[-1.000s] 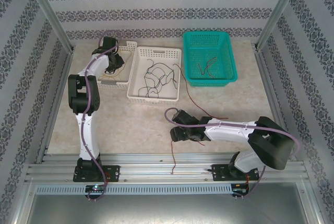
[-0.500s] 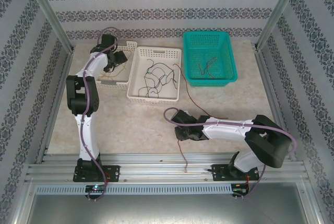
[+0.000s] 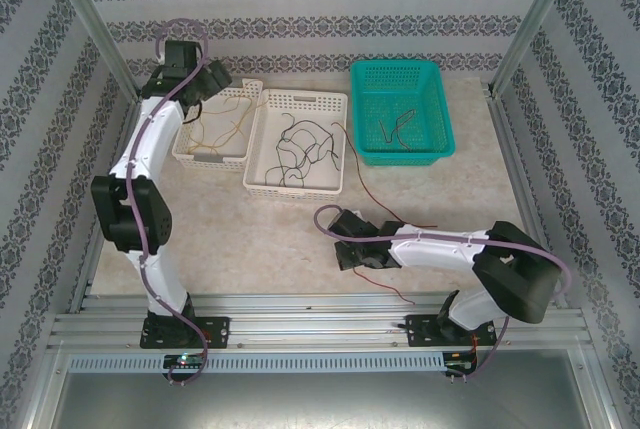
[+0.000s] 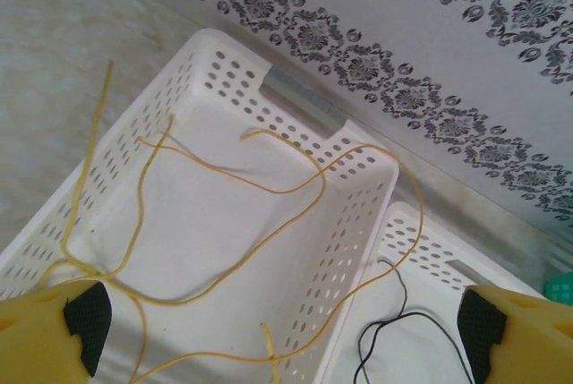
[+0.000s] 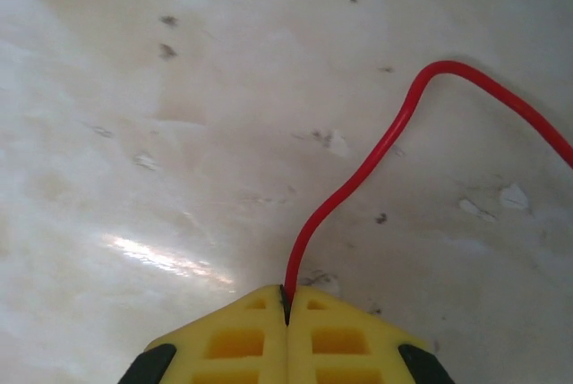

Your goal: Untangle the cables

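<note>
A thin, wavy red cable point(image 5: 391, 136) lies on the tabletop point(image 3: 250, 239), pinched between the closed fingers of the right gripper point(image 5: 286, 299). The left gripper point(image 4: 279, 330) hangs wide open, holding nothing, over the left white basket point(image 3: 212, 158), which contains loose yellow cables point(image 4: 269, 191). The middle white basket point(image 3: 292, 190) holds tangled black cables point(image 3: 300, 144). The green basket point(image 3: 405, 158) holds red cable point(image 3: 392, 127).
</note>
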`<state>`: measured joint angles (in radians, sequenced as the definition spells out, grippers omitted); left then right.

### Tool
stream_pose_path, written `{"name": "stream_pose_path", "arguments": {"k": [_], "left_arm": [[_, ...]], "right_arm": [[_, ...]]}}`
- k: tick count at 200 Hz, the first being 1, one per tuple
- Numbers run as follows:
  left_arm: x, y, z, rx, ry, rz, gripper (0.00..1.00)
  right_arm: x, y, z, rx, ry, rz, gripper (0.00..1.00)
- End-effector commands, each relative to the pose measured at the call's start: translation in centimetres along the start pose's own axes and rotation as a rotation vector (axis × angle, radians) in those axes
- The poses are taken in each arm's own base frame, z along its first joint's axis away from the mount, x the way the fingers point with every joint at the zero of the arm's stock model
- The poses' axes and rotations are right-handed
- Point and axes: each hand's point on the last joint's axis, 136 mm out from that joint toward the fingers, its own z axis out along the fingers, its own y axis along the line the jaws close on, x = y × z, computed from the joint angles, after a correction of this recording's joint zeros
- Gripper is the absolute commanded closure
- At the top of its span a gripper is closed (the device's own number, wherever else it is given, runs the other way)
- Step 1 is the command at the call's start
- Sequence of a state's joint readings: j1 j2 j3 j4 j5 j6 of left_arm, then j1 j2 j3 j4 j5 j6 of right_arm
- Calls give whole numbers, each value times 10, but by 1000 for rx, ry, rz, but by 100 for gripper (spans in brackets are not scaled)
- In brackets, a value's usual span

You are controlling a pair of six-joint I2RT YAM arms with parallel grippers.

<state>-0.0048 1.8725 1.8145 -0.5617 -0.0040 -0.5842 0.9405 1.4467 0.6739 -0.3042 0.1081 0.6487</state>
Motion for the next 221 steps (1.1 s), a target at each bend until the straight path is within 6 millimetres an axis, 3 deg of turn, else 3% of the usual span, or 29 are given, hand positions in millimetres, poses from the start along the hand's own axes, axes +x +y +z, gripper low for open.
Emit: {"name": "stream_pose_path", "arguments": {"k": [1, 55, 89, 123, 157, 194, 221], "left_arm": [[-1, 9, -12, -12, -38, -31, 0], [15, 17, -45, 11, -68, -64, 0], [34, 18, -57, 20, -51, -27, 0], [48, 12, -52, 24, -24, 29, 0], [59, -11, -31, 5, 46, 135, 0], [59, -22, -7, -30, 64, 189, 0], [67, -31, 15, -47, 114, 223, 0]], "right_arm": [[-16, 15, -20, -75, -70, -10, 100], [-42, 19, -75, -119, -188, -27, 100], [-76, 11, -124, -143, -301, -12, 100], [-140, -5, -179, -181, -433, 29, 100], [-228, -46, -218, -200, -526, 132, 100], [-307, -88, -215, -176, -547, 207, 100], [-349, -133, -179, -120, -489, 278, 100]]}}
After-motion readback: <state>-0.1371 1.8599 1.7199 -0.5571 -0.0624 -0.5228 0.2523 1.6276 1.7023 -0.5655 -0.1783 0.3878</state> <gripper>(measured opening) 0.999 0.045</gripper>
